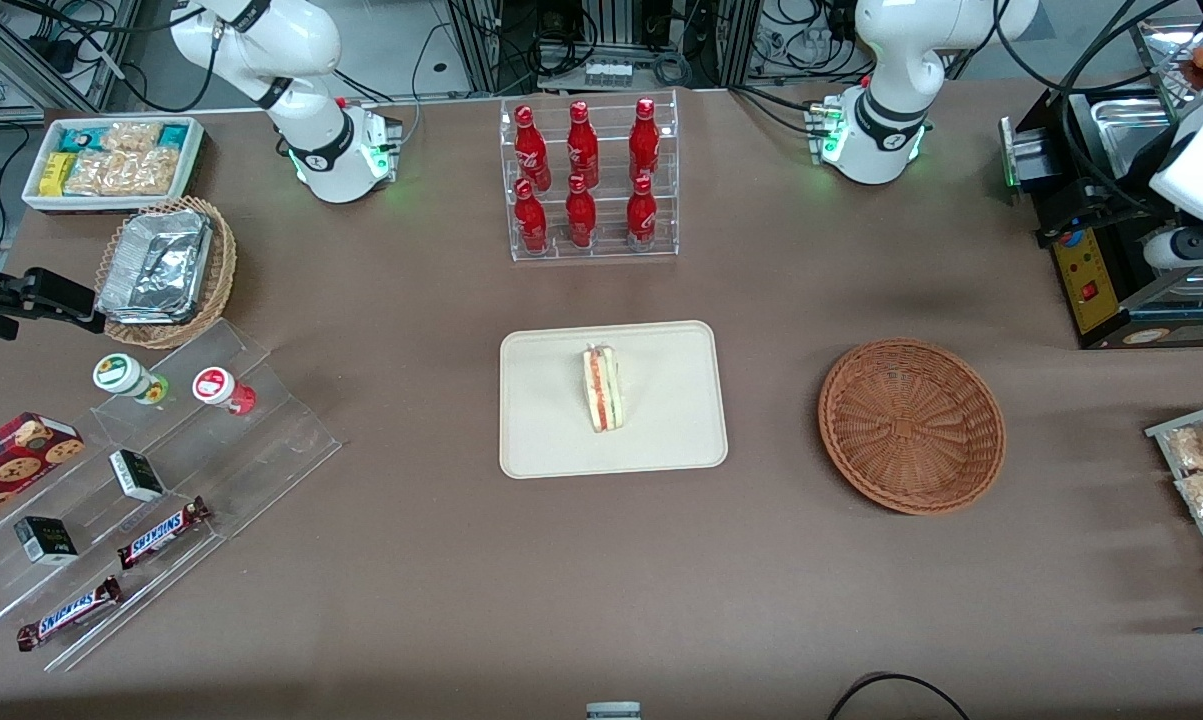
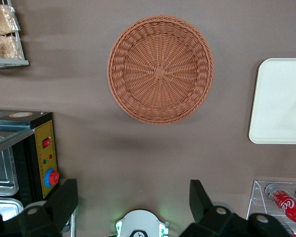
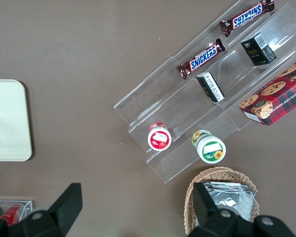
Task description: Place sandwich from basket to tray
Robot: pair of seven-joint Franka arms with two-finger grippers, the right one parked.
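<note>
My gripper (image 2: 133, 207) hangs high above the table with its two fingers (image 2: 64, 197) spread wide apart and nothing between them. From my wrist I look straight down on the basket (image 2: 160, 69), a round reddish-brown woven bowl with nothing lying in it. The gripper is well clear of it, over the bare brown table (image 2: 138, 148) between the basket and my arm's base.

The sandwich (image 1: 602, 388) lies on the tray (image 1: 551, 440), close to the tray's middle. It is a small wedge of pale bread with orange-red and green layers showing along its edge. The cream tray sits near the centre of the table, and the basket (image 1: 911, 425) stands beside it, apart from it, toward my working end of the table.

Farther from the front camera than the tray stands a clear rack of red bottles (image 1: 588, 175). A corner of that rack also shows in my wrist view, with a red bottle (image 2: 288, 205) lying in sight. Near the basket, toward my end, sits a black box with a red button (image 2: 43, 160).
</note>
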